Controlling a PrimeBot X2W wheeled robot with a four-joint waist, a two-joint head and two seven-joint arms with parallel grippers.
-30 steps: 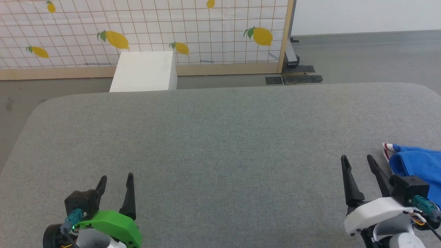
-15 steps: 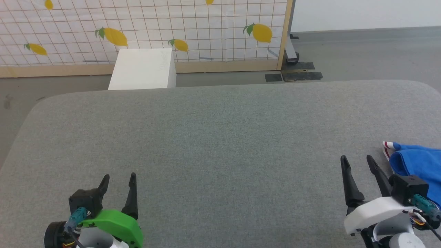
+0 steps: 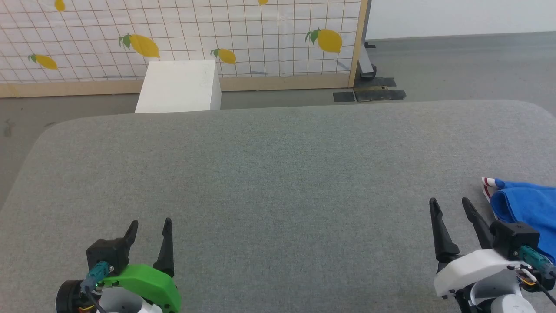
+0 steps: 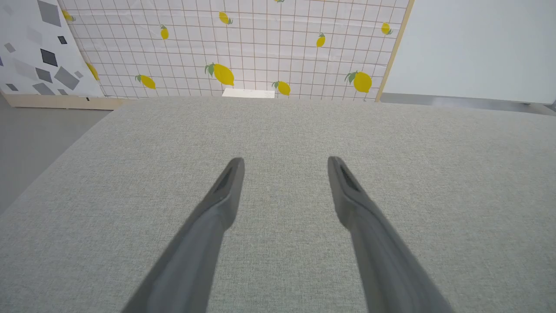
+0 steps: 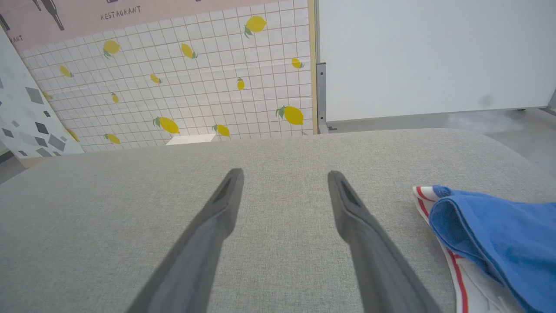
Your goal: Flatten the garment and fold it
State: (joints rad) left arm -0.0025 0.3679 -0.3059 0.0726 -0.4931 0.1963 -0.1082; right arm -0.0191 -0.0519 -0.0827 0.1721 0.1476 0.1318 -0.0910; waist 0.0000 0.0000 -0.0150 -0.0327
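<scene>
Two things sit nearest, low over the grey worktop point(image 3: 278, 174): the left end effector point(image 3: 150, 221) at the lower left and the right end effector point(image 3: 448, 201) at the lower right. Both have their fingers spread apart with nothing between them.

Just beside the right one, toward the worktop's right edge, lies the garment point(image 3: 525, 204), a blue heap with a red-and-white striped hem poking out. It looks bunched and doubled over, though most of it runs out of frame, so its full lay is hard to judge. Neither end effector touches it.

Past the worktop's far edge stand a white box point(image 3: 178, 87) and a lemon-print screen point(image 3: 243, 39).

By my reading the task has not begun: grasping, spreading flat and folding are all left.
</scene>
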